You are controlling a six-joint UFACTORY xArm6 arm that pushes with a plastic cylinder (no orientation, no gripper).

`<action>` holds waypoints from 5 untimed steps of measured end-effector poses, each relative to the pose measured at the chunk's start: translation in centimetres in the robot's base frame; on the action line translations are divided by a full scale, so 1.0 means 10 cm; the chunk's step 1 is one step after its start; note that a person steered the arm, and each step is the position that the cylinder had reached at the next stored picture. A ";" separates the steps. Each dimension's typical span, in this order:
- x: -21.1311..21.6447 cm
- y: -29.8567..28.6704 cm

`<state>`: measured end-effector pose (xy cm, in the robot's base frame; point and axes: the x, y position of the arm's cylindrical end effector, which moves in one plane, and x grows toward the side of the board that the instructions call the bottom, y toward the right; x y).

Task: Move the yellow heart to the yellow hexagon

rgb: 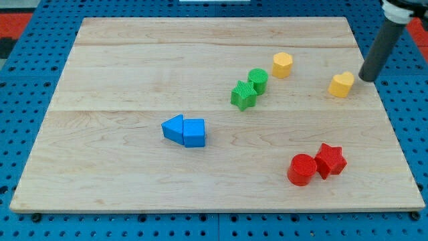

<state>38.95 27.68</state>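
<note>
The yellow heart (342, 85) lies on the wooden board near the view's right edge. The yellow hexagon (282, 65) stands to its left and a little higher in the view, with a gap of bare wood between them. My tip (367, 78) is just to the right of the yellow heart, close to it, with a small gap showing. The dark rod rises from it toward the view's top right corner.
A green cylinder (257, 79) and a green star (243, 95) touch each other left of the hexagon. A blue triangle (173, 128) and a blue block (194, 132) sit together at centre. A red cylinder (302, 169) and a red star (330, 160) sit at lower right.
</note>
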 end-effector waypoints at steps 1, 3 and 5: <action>0.13 -0.23; 0.07 -1.00; 0.22 -1.45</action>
<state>41.11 13.22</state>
